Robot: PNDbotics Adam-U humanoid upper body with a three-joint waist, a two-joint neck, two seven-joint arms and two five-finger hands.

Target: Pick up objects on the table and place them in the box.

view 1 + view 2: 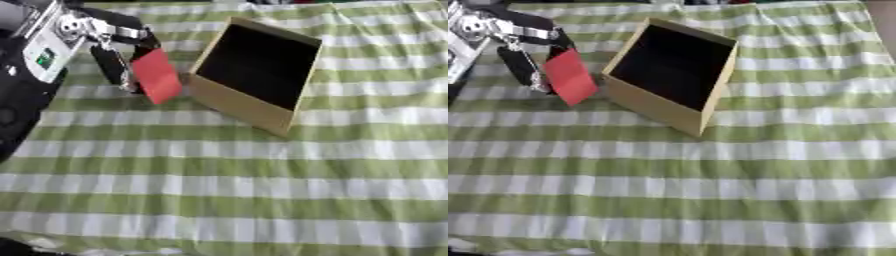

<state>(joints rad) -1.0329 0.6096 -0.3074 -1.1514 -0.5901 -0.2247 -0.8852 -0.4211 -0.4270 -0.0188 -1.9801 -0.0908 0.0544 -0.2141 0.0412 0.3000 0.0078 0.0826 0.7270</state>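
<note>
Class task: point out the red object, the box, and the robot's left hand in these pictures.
red object (157, 76): left eye view, middle of its flat red face.
box (234, 103): left eye view, its tan outer front wall.
left hand (111, 64): left eye view, a black finger behind the red object.

Staged tabletop work area, most likely a lab or demonstration bench rather than a lived-in room. Indicated by a green-and-white striped cloth (262, 190) spread, slightly wrinkled, over the whole surface around a single open cardboard box (249, 107) with a dark interior. Left of the box, black and silver robot arm hardware (52, 55) bearing a small green-lit panel. No walls or furniture discernible beyond the cloth.
</note>
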